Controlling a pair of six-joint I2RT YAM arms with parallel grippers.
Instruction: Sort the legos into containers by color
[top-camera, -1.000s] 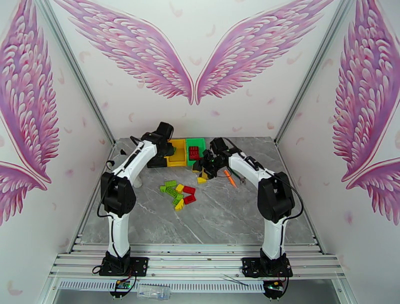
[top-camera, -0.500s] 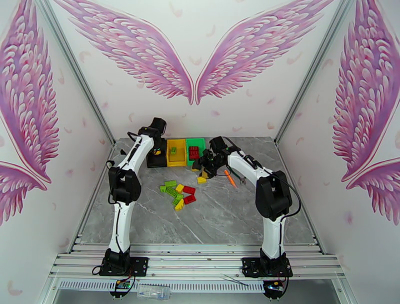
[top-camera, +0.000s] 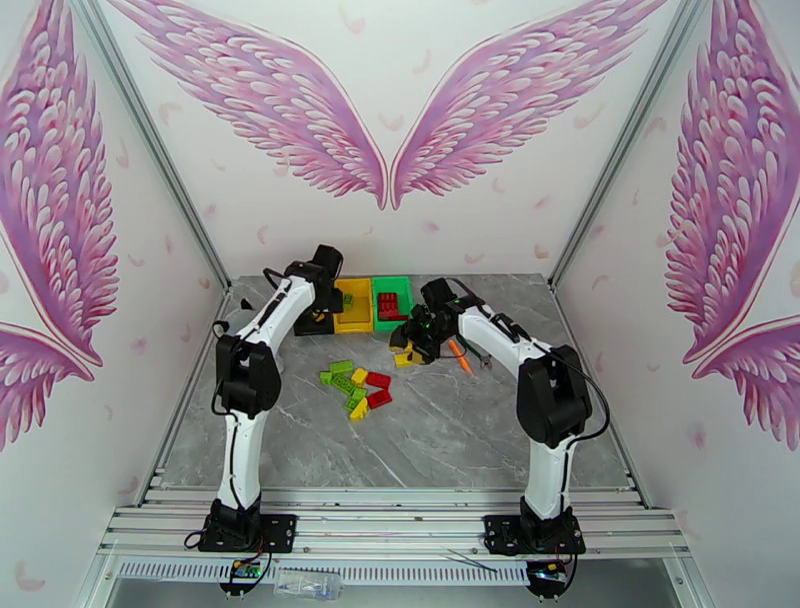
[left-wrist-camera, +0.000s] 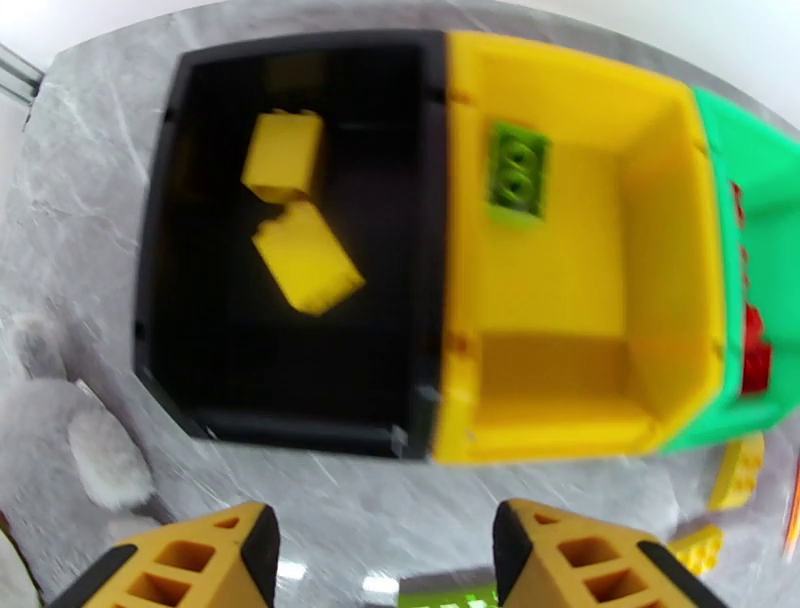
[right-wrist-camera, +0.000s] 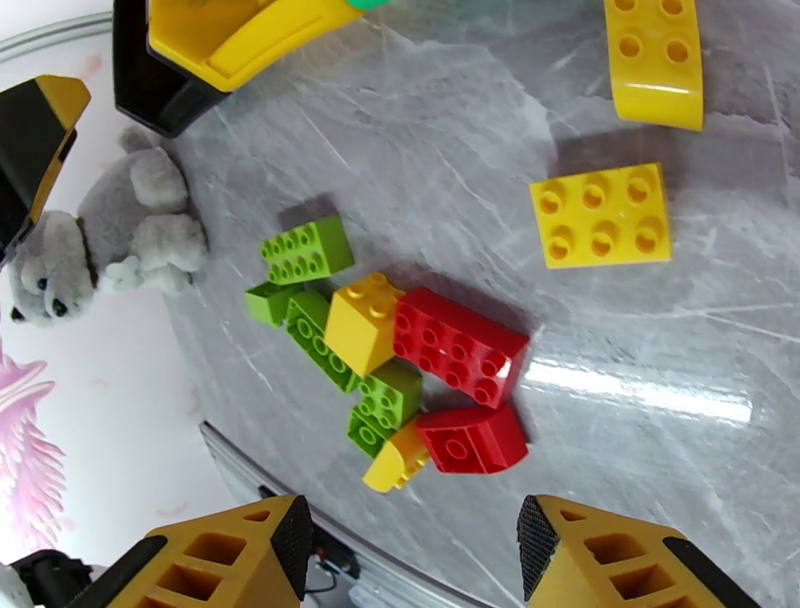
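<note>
The three joined bins stand at the back of the table: black (left-wrist-camera: 165, 330), yellow (left-wrist-camera: 560, 420) and green (left-wrist-camera: 735, 150). Two yellow bricks (left-wrist-camera: 305, 262) lie in the black bin, one green brick (left-wrist-camera: 517, 172) in the yellow bin, and red bricks (left-wrist-camera: 755, 350) in the green bin. My left gripper (left-wrist-camera: 385, 560) hovers open and empty over the bins' near side (top-camera: 325, 285). A pile of red, yellow and green legos (right-wrist-camera: 400, 365) lies mid-table (top-camera: 355, 385). Two loose yellow bricks (right-wrist-camera: 600, 215) lie nearer the bins. My right gripper (right-wrist-camera: 410, 560) hangs open and empty above them (top-camera: 412, 338).
The grey-white plush husky (right-wrist-camera: 110, 240) lies left of the pile, beside the black bin (left-wrist-camera: 90, 450). An orange stick (top-camera: 459, 354) rests on the table under the right forearm. The two loose yellow bricks (left-wrist-camera: 735, 470) sit just in front of the green bin.
The left gripper swung from above the yellow bin toward the black bin, then settled over the bins' front. The right gripper shifted slightly toward the near side. The pile has not moved.
</note>
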